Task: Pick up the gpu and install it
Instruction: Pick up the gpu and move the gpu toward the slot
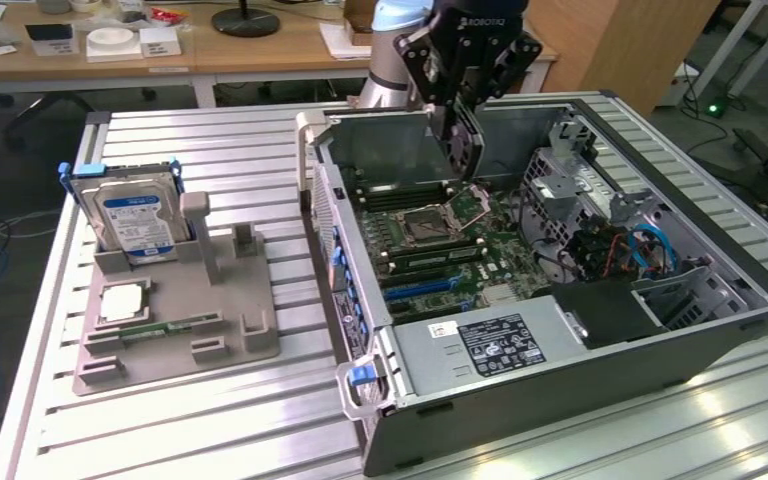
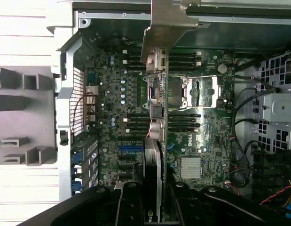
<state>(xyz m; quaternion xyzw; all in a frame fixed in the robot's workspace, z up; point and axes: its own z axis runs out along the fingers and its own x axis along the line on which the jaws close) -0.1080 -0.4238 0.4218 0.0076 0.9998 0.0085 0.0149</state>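
Note:
My gripper [image 1: 459,98] hangs over the open computer case [image 1: 357,300], shut on the gpu [image 1: 462,145], a dark flat card held on edge above the motherboard [image 1: 431,250]. In the wrist view the gpu [image 2: 153,160] runs edge-on away from the gripper [image 2: 154,209], between the two black fingers [image 2: 131,207]. Its grey metal end bracket [image 2: 168,23] is at the far end, over the case's rear wall. The card is above the motherboard [image 2: 121,99], near the blue expansion slots [image 2: 131,148], and it touches no slot.
A grey holder tray [image 1: 177,340] on the slatted table, at the exterior view's left, carries a silver hard drive with a blue label [image 1: 133,218], a processor chip [image 1: 120,300] and a green memory stick [image 1: 157,328]. Inside the case are a power supply [image 1: 491,345], cables [image 1: 624,250] and a drive cage [image 1: 564,185].

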